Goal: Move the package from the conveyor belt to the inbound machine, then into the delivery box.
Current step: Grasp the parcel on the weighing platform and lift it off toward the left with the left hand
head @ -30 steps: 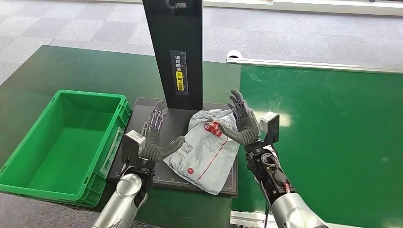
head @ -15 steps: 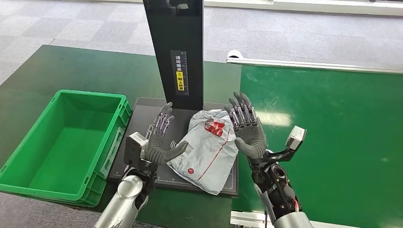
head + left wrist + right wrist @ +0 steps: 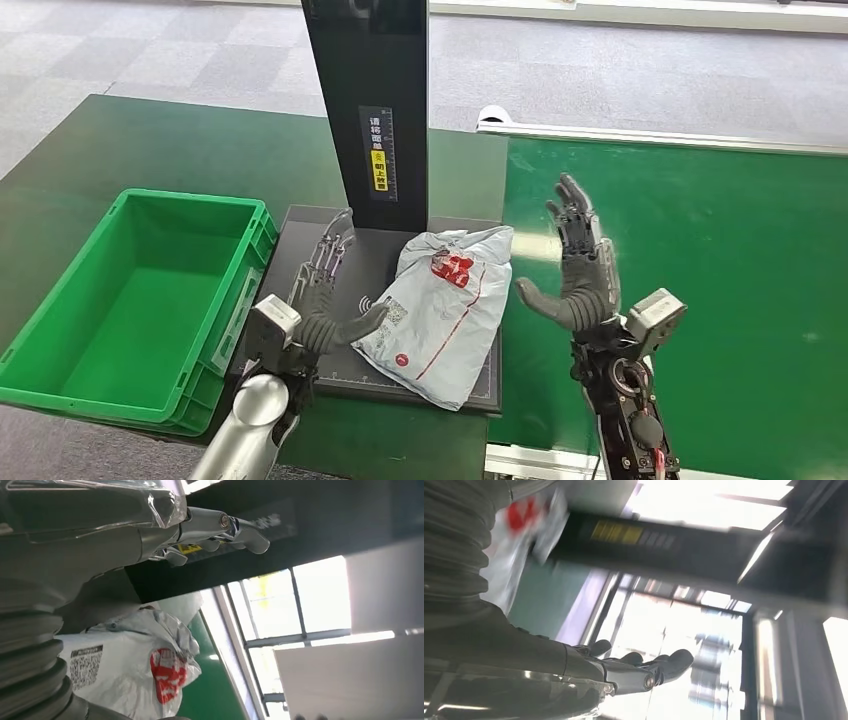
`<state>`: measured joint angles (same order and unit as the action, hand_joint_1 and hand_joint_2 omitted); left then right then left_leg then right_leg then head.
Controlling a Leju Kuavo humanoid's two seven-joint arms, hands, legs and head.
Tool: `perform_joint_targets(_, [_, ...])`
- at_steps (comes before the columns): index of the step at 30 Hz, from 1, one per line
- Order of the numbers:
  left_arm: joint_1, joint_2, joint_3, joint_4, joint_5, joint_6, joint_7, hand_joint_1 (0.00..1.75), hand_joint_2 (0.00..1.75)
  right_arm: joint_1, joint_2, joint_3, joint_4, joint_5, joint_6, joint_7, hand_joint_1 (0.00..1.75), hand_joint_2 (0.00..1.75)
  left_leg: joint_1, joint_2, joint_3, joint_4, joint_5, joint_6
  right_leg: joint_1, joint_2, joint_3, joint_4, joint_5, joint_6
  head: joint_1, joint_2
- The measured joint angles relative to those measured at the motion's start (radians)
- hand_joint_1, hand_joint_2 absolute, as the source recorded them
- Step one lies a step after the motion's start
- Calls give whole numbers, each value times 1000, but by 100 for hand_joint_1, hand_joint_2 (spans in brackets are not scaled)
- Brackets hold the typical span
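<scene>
Two hands spread, holding nothing | my left hand (image 3: 322, 300) is above the grey plastic mailer bag's (image 3: 440, 310) left edge | my right hand (image 3: 580, 275) apart, over the green belt (image 3: 720, 270) | bag's long axis runs away from me.

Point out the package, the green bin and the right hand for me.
package (image 3: 440, 310), head view, middle of the grey bag.
green bin (image 3: 185, 198), head view, far rim.
right hand (image 3: 583, 280), head view, palm.

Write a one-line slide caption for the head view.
Grey plastic mailer bag lies on the black inbound machine platform between the open left hand and right hand, green plastic crate alongside.
</scene>
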<state>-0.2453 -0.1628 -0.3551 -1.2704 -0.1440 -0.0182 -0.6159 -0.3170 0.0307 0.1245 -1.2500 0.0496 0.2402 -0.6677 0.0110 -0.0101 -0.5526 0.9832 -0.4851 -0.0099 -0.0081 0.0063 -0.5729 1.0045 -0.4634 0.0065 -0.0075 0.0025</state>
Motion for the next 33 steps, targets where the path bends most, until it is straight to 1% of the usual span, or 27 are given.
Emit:
perform_joint_targets(1, [15,2,-13,-30,-24,-11,7,0,175,9,-4,-18,-13,42,-76,5,0,175,0,0,0,0,0,0,0,0,0,0,0,0,0,0])
perform_joint_targets(2, [28,5,-28,-57,-47,-21,16,0,175,23,-7,-40,-26,59,-129,10,0,175,0,0,-1,0,0,0,0,-1,0,0,0,0,0,0])
perform_joint_targets(4, [45,8,-63,-99,-95,-34,33,0,175,57,-6,-90,-51,68,-196,18,0,175,-1,-1,-1,0,-1,0,-1,-1,0,0,0,0,0,0])
perform_joint_targets(6, [49,13,-99,-122,-156,-42,55,0,175,94,-1,-133,-77,92,-238,22,0,175,-1,-1,-1,0,-1,0,-1,-1,0,-1,0,0,0,0])
perform_joint_targets(10, [24,21,-176,-111,-378,-11,168,0,175,142,12,-174,-137,153,-268,52,0,175,-1,0,-1,0,-1,0,-1,-1,0,-1,0,0,0,0])
perform_joint_targets(13, [4,20,-213,-81,-437,8,193,0,175,155,21,-186,-166,160,-269,65,0,175,-1,0,0,0,-1,0,-1,0,0,-1,0,0,0,0])
perform_joint_targets(16, [-19,20,-235,-41,-498,1,239,0,175,158,27,-198,-177,160,-269,71,0,175,-1,0,1,0,0,0,-1,-1,0,0,0,0,0,0])
perform_joint_targets(18, [-40,20,-254,3,-578,-19,270,0,175,158,30,-206,-179,160,-269,75,0,175,-1,0,0,0,0,0,-1,-1,0,0,0,0,0,0])
perform_joint_targets(20, [-64,19,-278,62,-652,-51,277,0,175,157,32,-215,-178,160,-268,80,0,175,-1,0,0,0,0,0,-1,-1,0,0,0,0,0,0])
perform_joint_targets(23, [-89,14,-311,151,-692,-96,263,0,175,157,36,-228,-178,160,-265,83,0,175,-1,0,0,0,0,0,-1,0,0,0,0,0,0,0])
perform_joint_targets(25, [-103,9,-328,202,-705,-114,272,0,175,158,38,-236,-177,160,-264,84,0,175,-1,0,0,0,0,0,-1,-1,0,0,0,0,0,0])
perform_joint_targets(27, [-124,2,-341,255,-730,-111,322,0,175,159,41,-244,-177,153,-257,86,0,175,-1,-1,0,0,0,0,-1,-1,0,0,0,0,0,0])
perform_joint_targets(29, [-152,-9,-346,313,-766,-70,410,0,175,161,45,-252,-177,128,-225,89,0,175,-1,0,1,0,0,0,-1,-1,1,0,0,0,0,0])
perform_joint_targets(31, [-183,-22,-342,376,-795,-19,482,0,175,165,52,-259,-176,71,-140,90,0,175,-1,0,2,-1,-1,0,-1,0,3,0,0,0,0,0])
perform_joint_targets(32, [-196,-27,-335,403,-803,-4,499,1,175,167,55,-261,-175,37,-83,90,0,175,-1,1,3,-1,-1,0,-1,0,5,0,0,0,0,0])
perform_joint_targets(33, [-208,-31,-326,427,-809,4,507,35,175,167,58,-262,-172,3,-24,90,0,175,-1,1,4,-1,-1,0,-1,0,6,0,0,0,0,0])
